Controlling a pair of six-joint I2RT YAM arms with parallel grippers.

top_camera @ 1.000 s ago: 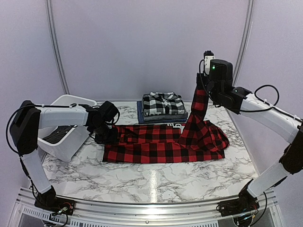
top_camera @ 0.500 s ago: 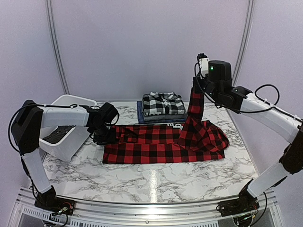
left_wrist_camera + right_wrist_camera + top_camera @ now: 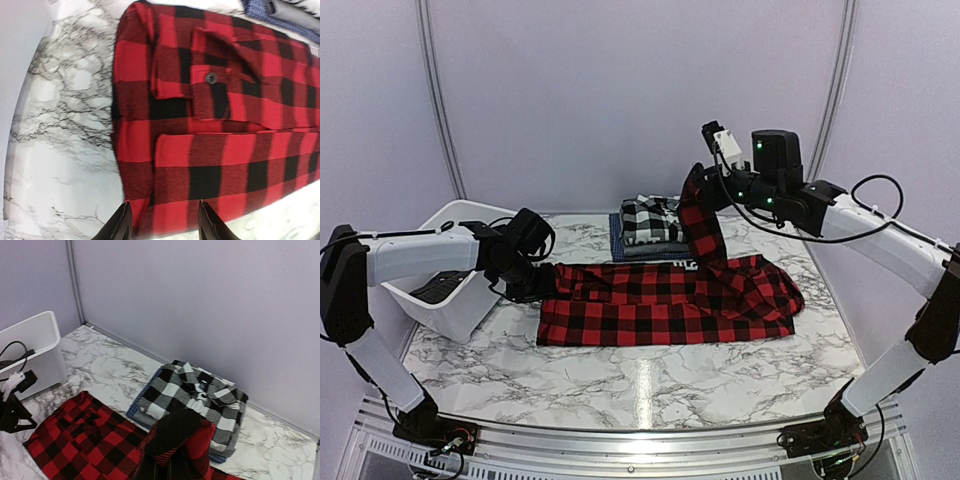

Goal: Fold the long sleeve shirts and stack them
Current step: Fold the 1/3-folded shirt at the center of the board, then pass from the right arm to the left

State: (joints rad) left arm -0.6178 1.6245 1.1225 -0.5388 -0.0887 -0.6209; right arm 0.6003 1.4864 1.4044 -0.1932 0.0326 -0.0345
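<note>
The red-and-black buffalo check shirt (image 3: 660, 305) lies spread across the middle of the marble table. My right gripper (image 3: 700, 188) is shut on its right sleeve (image 3: 705, 235) and holds it high above the shirt's body. In the right wrist view the sleeve (image 3: 182, 432) is pinched between my fingertips at the bottom edge. My left gripper (image 3: 540, 285) is at the shirt's left end. In the left wrist view it (image 3: 165, 205) is open, with its fingertips (image 3: 125, 220) low over the shirt's edge (image 3: 200, 150). The black-and-white plaid shirt (image 3: 658, 218) lies folded on top of grey and blue folded shirts (image 3: 650, 250) at the back.
A white plastic tub (image 3: 455, 212) stands at the left, beside my left arm. The folded stack (image 3: 200, 395) sits close to the back wall. The front of the marble table (image 3: 640, 385) is bare.
My right gripper has swung left with the sleeve, carrying it from the right side over the shirt's body. My left gripper has shifted slightly left at the shirt's end.
</note>
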